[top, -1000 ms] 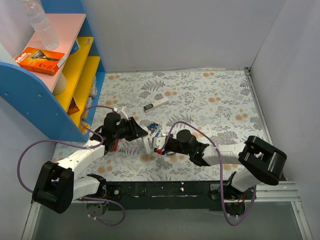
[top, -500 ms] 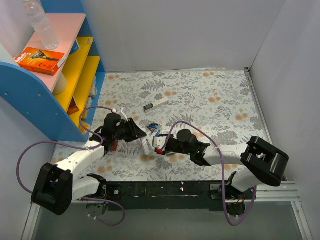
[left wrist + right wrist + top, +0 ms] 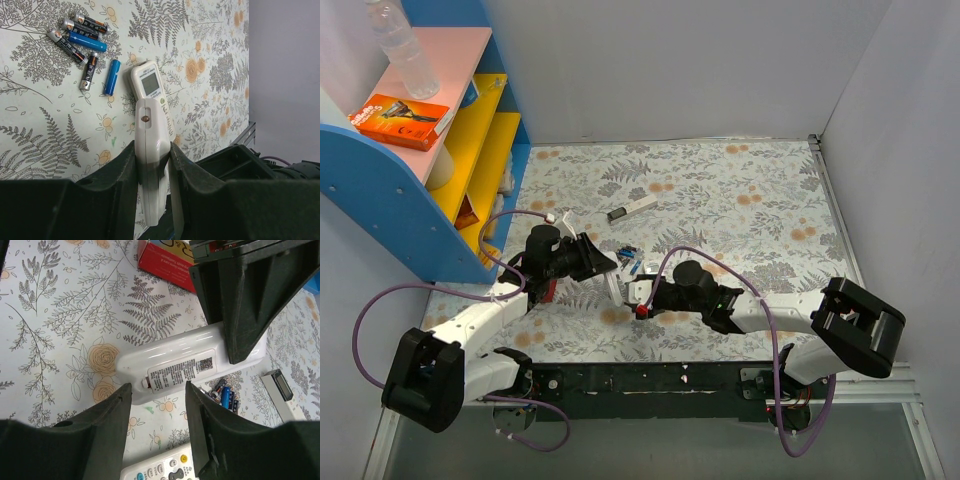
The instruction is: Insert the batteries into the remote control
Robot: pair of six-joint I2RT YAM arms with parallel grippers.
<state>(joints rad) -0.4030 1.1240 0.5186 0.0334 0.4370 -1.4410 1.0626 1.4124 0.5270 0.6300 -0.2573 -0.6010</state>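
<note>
Looking light, stiff and slippery, the batteries ahead of the left gripper (clamped on the remote) are probably best pinched mid-barrel by the unclenched right gripper.

Left arm and right arm look like twins: white tube links, chunky black joint blocks. Purple cables loop off both, biggest loop at lower left of the frame. Black base rail along the bottom. Fingers in both wrist views are matte black, thick, wedge-shaped.

Overhead; close wrists sharing remote control
</note>
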